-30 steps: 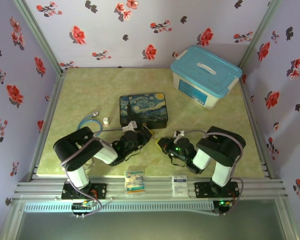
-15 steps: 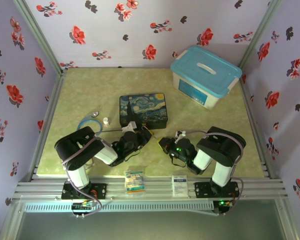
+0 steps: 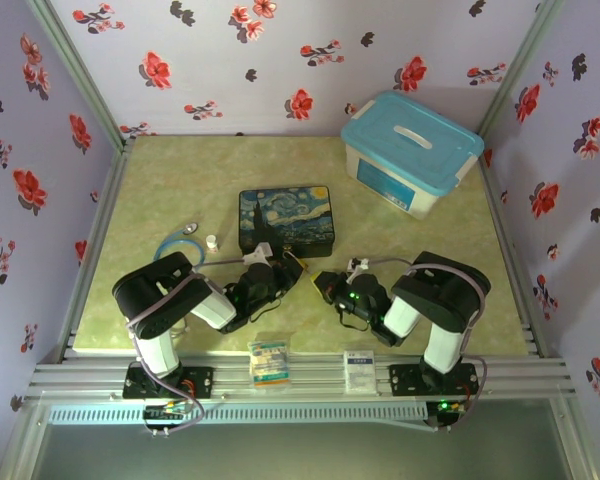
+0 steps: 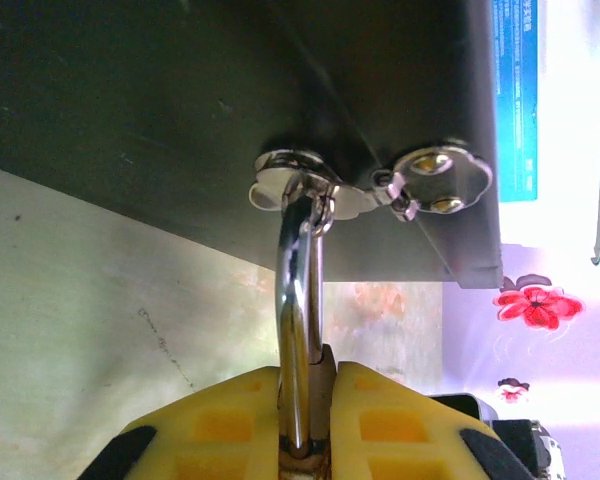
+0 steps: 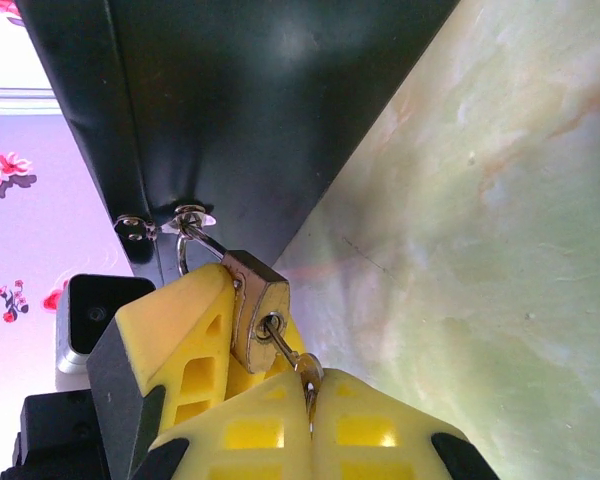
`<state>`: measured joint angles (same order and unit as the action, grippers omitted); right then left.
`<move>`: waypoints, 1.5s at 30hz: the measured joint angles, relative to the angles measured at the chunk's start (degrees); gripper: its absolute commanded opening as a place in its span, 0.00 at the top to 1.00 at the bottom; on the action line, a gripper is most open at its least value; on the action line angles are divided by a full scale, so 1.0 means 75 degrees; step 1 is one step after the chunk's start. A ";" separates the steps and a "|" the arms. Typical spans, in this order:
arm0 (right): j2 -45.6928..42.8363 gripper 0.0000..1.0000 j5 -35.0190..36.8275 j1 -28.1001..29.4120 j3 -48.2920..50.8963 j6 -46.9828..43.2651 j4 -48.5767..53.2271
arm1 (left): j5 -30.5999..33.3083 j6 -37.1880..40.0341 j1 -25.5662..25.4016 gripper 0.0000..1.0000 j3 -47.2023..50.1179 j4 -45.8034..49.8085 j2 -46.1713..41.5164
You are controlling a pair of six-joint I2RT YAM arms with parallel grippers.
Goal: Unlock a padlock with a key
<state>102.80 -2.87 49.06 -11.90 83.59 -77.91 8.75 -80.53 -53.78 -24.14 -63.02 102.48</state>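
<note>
The brass padlock point(image 5: 255, 305) hangs by its silver shackle point(image 4: 298, 290) from the clasp ring on the front of the Starry Night tin point(image 3: 286, 217). My left gripper point(image 4: 320, 378) is shut on the padlock's body, one yellow finger on each side. The key point(image 5: 285, 345) sits in the keyhole at the padlock's bottom end. My right gripper point(image 5: 310, 388) is shut on the key's head. In the top view the left gripper point(image 3: 290, 268) and the right gripper point(image 3: 325, 283) meet tip to tip just in front of the tin.
A white box with a blue lid point(image 3: 410, 150) stands at the back right. A blue ring point(image 3: 180, 246) and a small white cylinder point(image 3: 212, 242) lie left of the tin. Two small packets point(image 3: 268, 360) rest on the near rail. Flowered walls enclose three sides.
Only the right gripper has crept slightly, a little left and toward the tin. Both grips are unchanged.
</note>
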 measured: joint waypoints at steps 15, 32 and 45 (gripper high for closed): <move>-0.0050 1.00 -0.0029 -0.0003 -0.0029 0.0644 0.0050 | 0.0219 -0.0082 -0.0090 1.00 0.0000 -0.0032 0.0000; -0.0221 1.00 0.0959 0.0347 -0.0102 0.1731 0.0169 | 0.0408 -0.0178 -0.0210 1.00 -0.0125 -0.0105 0.0000; -0.0134 1.00 0.0816 0.0347 -0.0717 0.0373 0.1003 | 0.0924 -0.0239 -0.0172 1.00 -0.0154 -0.0105 0.0154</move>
<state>101.80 3.25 51.66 -17.28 86.39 -70.39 15.68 -82.32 -55.07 -25.30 -63.81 103.63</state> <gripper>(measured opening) 0.042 0.128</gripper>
